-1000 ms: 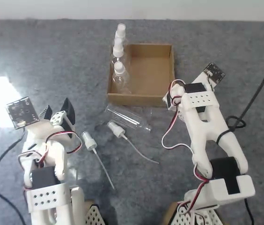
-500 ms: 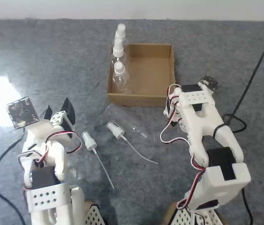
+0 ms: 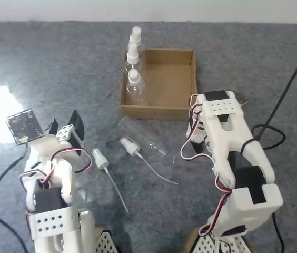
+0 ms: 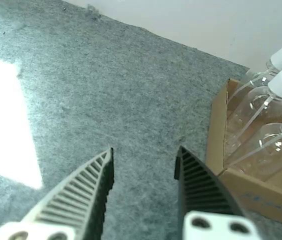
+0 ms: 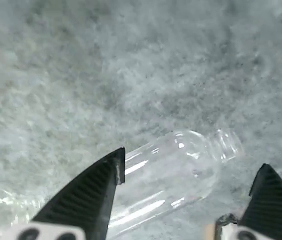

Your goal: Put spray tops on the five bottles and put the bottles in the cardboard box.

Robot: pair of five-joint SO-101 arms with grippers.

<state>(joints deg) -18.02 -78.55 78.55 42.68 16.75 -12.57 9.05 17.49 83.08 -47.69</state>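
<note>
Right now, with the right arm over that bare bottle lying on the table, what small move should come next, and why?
Probably lower the right end effector and close it on the uncapped bottle. Its jaws stand open with the bottle between them in the right wrist view, and the bottle lies on its side, neck bare, so it likely needs to be gripped before capping.

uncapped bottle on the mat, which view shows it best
Right wrist view: the uncapped bottle is close up, open neck plain. The high view gives a faint outline near the cardboard box. The left wrist view faces that box.
</note>
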